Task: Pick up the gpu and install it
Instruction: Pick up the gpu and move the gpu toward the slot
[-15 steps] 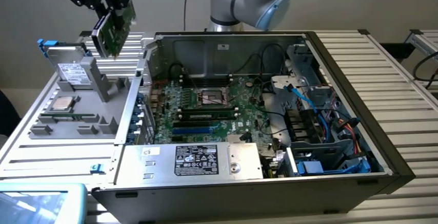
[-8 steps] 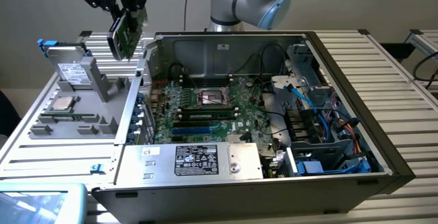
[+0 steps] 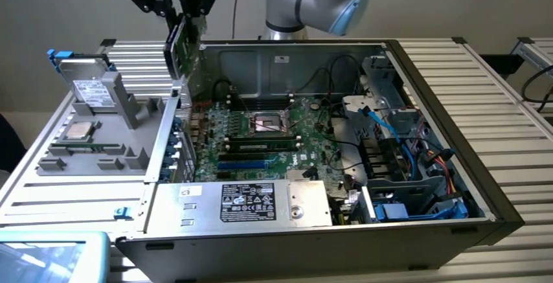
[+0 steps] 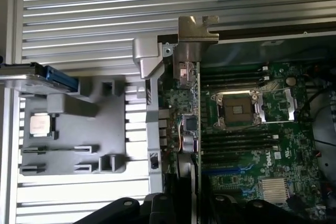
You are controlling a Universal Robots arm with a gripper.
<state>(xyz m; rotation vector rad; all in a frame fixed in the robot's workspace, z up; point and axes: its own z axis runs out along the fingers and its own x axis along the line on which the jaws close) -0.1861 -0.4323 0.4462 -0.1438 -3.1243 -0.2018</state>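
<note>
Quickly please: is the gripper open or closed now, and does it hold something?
Gripper: closed on the gpu, holding it on edge above the computer case.

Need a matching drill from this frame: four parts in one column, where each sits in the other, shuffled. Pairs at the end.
Parts:
1. graphics card
2. processor chip
3. silver drive
4. power supply

Places:
A. lying flat in the grey tray
B. inside the case, at the end nearest the exterior camera, label up
C. held in the tool above the case wall on the exterior view's left
D. standing upright at the tray's far end

Pairs: 1-C, 2-A, 3-D, 4-B
</note>
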